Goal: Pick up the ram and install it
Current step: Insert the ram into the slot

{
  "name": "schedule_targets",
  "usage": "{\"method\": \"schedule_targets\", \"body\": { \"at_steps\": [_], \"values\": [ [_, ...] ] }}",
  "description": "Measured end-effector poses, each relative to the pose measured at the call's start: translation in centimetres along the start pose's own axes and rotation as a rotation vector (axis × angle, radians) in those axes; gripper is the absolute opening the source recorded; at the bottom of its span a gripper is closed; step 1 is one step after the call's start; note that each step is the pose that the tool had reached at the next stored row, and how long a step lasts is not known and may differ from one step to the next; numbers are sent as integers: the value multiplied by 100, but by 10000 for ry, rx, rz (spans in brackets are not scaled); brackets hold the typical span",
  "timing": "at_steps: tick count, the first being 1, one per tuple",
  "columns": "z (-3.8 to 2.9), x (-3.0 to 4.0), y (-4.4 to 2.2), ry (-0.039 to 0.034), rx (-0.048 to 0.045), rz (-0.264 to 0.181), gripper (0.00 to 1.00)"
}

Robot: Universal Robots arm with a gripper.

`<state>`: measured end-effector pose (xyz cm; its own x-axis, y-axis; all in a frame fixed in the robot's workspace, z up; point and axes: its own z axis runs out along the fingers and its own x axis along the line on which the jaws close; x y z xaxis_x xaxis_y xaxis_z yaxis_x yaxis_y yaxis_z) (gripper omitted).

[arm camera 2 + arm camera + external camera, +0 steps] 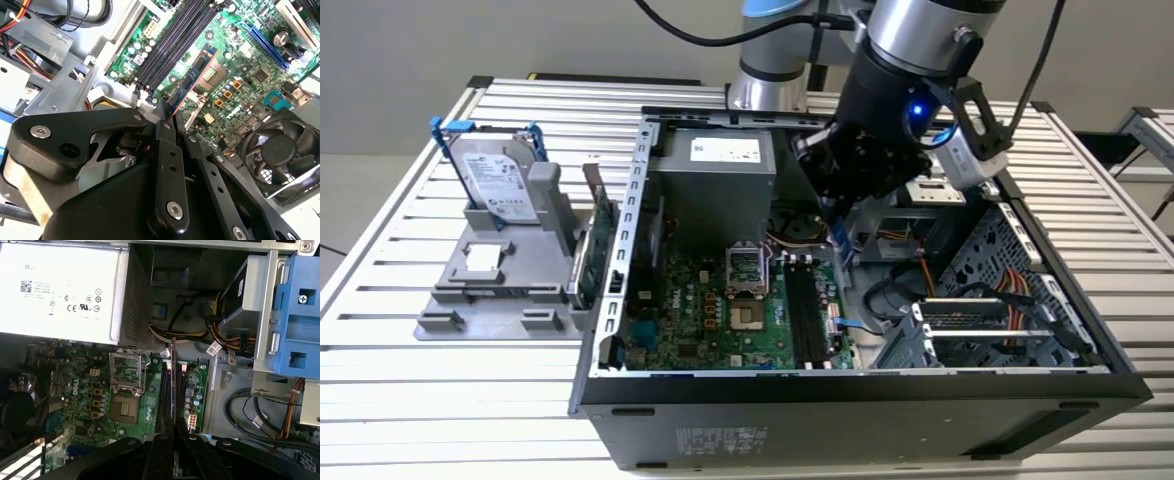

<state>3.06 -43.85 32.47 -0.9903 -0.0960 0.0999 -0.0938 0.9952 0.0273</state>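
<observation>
Slatted metal surface (400, 400) carrying an open computer case (854, 400), gripper (167, 112) above the motherboard (720, 310), jaws closed on the ram (192, 77).

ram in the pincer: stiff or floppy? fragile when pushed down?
The ram looks like a thin rigid board, so probably stiff and light. Held edge-on by the pincer over the slots, it may crack if pushed in tilted.

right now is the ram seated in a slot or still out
Out. The ram is clamped edge-on in the gripper, held above the motherboard; the black memory slots beside it sit empty.
</observation>
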Motion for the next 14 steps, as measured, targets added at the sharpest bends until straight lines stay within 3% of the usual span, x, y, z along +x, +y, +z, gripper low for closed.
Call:
{"method": "schedule_targets", "body": {
  "at_steps": [2, 5, 11, 14],
  "values": [
    [9, -2, -1, -17, 1, 55, 0],
    [31, -4, -1, -115, 6, 178, 0],
    [95, -11, -3, -244, -5, 603, 0],
    [118, -13, -4, -290, 50, 820, 0]
  ]
}}
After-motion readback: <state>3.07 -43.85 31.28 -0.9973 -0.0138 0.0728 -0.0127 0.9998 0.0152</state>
